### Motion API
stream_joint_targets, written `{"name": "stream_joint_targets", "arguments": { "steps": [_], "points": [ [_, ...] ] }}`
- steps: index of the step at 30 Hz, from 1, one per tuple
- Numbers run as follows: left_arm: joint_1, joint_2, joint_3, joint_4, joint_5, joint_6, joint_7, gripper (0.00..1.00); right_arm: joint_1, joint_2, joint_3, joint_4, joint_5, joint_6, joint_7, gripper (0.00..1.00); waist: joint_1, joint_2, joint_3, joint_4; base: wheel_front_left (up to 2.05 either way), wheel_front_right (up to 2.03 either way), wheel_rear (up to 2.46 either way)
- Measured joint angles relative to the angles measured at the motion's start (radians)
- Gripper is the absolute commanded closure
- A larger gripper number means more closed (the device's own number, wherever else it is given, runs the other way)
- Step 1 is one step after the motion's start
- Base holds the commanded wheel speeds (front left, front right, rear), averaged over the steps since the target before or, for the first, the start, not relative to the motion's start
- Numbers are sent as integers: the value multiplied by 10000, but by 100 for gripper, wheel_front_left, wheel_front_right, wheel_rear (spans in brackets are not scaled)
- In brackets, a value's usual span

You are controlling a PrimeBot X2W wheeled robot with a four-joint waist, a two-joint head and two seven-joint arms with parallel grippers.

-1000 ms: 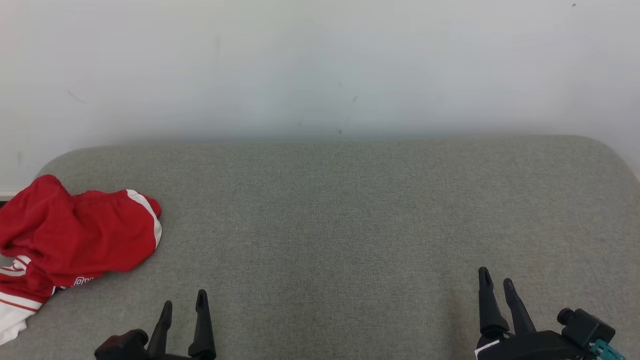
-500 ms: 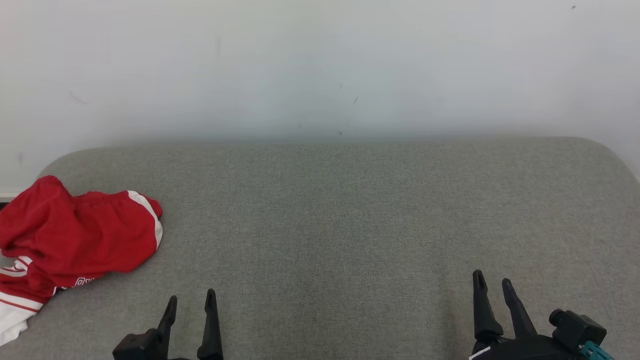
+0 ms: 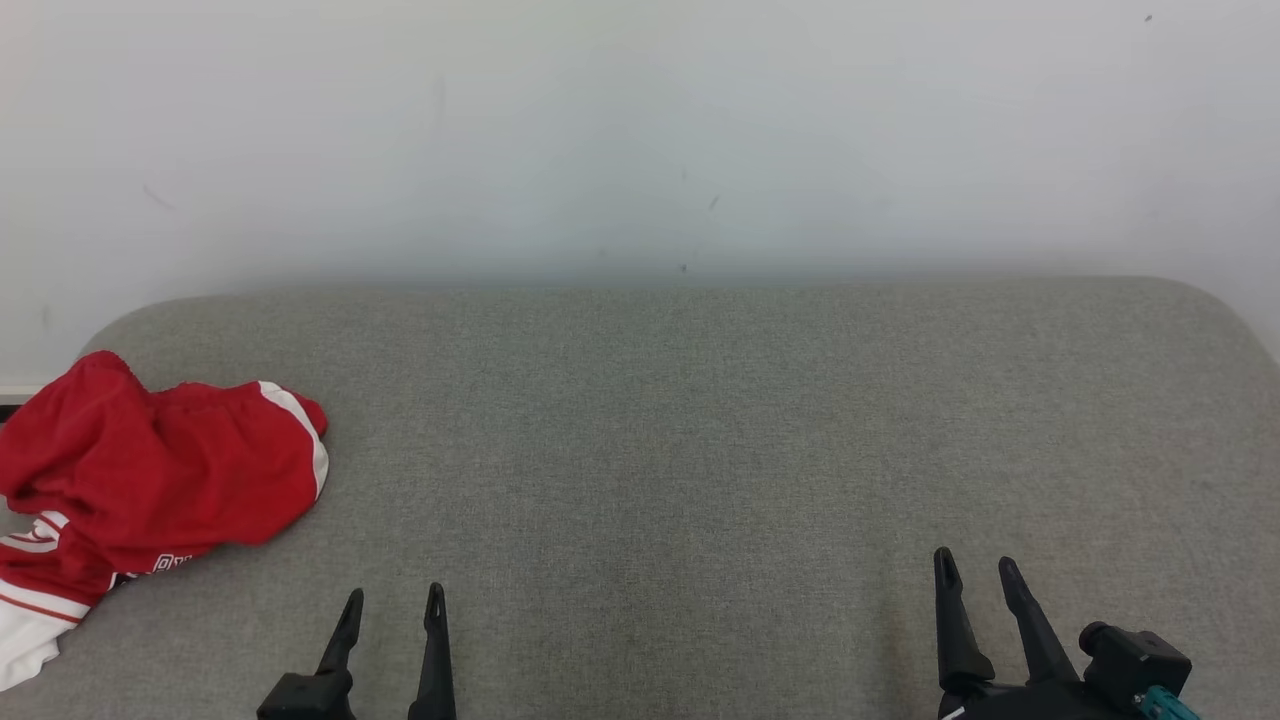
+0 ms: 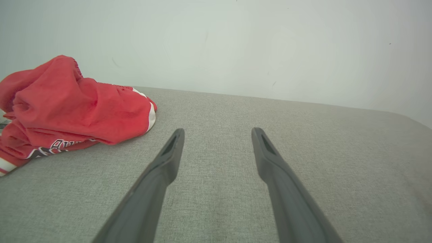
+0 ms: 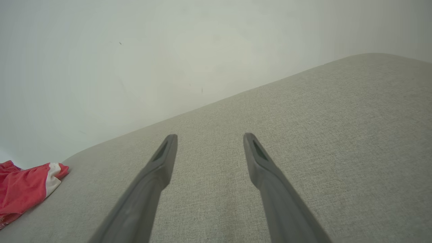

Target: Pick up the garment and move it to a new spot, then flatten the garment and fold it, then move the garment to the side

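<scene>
The garment [image 3: 150, 470], red with white trim, lies crumpled at the left edge of the head view on the grey pad [image 3: 700, 420]. Its long axis runs diagonally, from a white-striped end pointing to the upper right down to a white hem at the lower left corner. The left gripper [image 3: 394, 595] sits at the bottom left of centre, fingers spread and holding nothing, apart from the garment. The right gripper [image 3: 973, 560] is at the lower right, also spread and empty, well apart from the garment. A pale wall [image 3: 640, 130] fills the top.
</scene>
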Motion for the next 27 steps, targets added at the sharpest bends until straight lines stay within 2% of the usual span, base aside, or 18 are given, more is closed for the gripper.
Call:
{"name": "stream_joint_targets", "arguments": {
  "steps": [27],
  "points": [
    [64,-113,-90,380,1373,2,-514,0,62,-4,90,389,-1824,27,-493,0,0,0,-220,39,0,0,0]
  ]
}}
